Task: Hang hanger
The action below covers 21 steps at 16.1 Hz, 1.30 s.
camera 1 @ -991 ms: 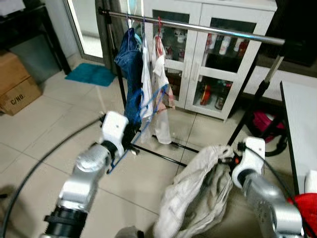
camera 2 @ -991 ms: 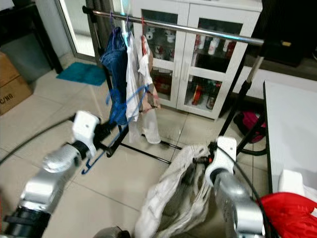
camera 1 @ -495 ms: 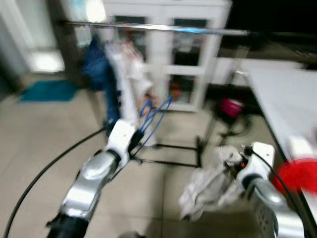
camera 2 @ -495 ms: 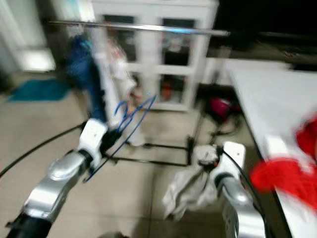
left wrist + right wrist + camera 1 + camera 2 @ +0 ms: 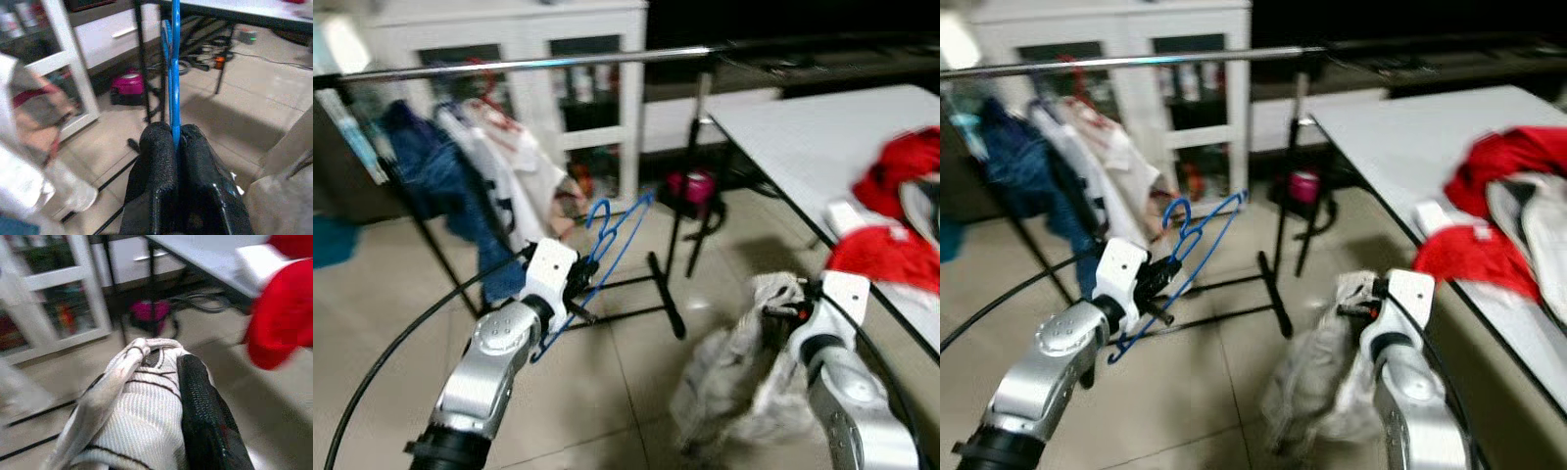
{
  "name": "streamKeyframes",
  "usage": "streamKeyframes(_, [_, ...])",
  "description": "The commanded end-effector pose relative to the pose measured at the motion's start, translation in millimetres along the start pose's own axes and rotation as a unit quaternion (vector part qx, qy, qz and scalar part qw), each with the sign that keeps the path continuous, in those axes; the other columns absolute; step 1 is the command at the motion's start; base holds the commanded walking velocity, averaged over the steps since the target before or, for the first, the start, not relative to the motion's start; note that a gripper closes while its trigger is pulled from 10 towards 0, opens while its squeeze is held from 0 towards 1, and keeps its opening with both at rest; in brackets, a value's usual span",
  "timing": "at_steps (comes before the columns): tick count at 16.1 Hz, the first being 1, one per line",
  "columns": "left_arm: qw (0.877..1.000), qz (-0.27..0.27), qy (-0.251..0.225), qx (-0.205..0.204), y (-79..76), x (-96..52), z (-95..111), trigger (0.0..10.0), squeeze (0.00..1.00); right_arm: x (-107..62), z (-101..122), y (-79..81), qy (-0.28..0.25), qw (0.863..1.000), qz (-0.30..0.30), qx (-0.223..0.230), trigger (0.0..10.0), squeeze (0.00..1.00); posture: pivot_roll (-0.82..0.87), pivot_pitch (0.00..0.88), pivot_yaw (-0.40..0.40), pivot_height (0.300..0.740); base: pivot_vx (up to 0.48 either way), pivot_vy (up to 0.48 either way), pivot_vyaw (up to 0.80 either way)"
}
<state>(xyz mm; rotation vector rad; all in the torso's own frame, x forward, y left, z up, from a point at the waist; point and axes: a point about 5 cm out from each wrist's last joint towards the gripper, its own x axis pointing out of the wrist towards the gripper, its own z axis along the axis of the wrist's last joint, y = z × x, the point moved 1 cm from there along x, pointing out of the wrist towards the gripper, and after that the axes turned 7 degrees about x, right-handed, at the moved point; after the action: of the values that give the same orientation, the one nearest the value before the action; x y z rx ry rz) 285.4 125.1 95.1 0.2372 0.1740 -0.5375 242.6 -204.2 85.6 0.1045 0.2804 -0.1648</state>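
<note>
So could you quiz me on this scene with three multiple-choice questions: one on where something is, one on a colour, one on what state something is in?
1. Where does the red clothing lie?
A. on the white table at the robot's right
B. on the floor tiles
C. over the rail

2. What colour is the hanger in the left tool?
A. red
B. blue
C. white

3. What is the right tool doing?
A. hanging open
B. resting on the table
C. shut on a pale garment

Answers:
1 A: the red clothing lies on the white table.
2 B: the left tool clamps a blue hanger.
3 C: the right tool grips the pale garment.
</note>
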Motion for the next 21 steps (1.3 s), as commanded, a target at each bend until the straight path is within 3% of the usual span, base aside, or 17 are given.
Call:
streamKeyframes(1, [1.0,-0.002,-0.004,0.003,-2.6,0.7,2,10.0,0.0,-0.8,-1,-4.0,0.012,1.0,-0.002,0.028,10.0,0.0,-0.01,0.007,0.004,0.74,0.0,0.0,-0.8])
streamKeyframes(6, [1.0,0.001,-0.007,0.0,-9.6,5.4,6,10.0,0.0,3.5,-3,-0.9,0.027,0.999,0.011,0.018,10.0,0.0,0.01,0.023,-0.024,0.74,0.0,0.0,-0.8])
streamKeyframes(11, [0.999,0.03,0.003,-0.014,-4.2,8.4,4,10.0,0.0,8.8,-4,1.7,0.035,0.999,0.01,0.01,10.0,0.0,0.02,0.027,-0.041,0.74,0.0,0.0,-0.8])
streamKeyframes(14, [1.0,0.016,0.012,-0.002,-6.7,2.4,-3,10.0,0.0,3.9,-13,-5.5,0.05,0.998,-0.024,0.025,10.0,0.0,0.01,0.018,-0.035,0.74,0.0,0.0,-0.8])
streamKeyframes(19, [1.0,0.006,-0.009,0.003,-7.5,19.4,14,10.0,0.0,7.6,-6,-6.7,0.039,0.999,-0.027,0.026,10.0,0.0,0.01,0.007,-0.008,0.74,0.0,0.0,-0.8])
streamKeyframes(21, [0.999,0.002,0.001,0.035,-7.9,20.4,10,10.0,0.0,7.7,-8,-9.2,0.04,0.998,-0.041,0.028,10.0,0.0,0.01,0.0,-0.007,0.74,0.0,0.0,-0.8])
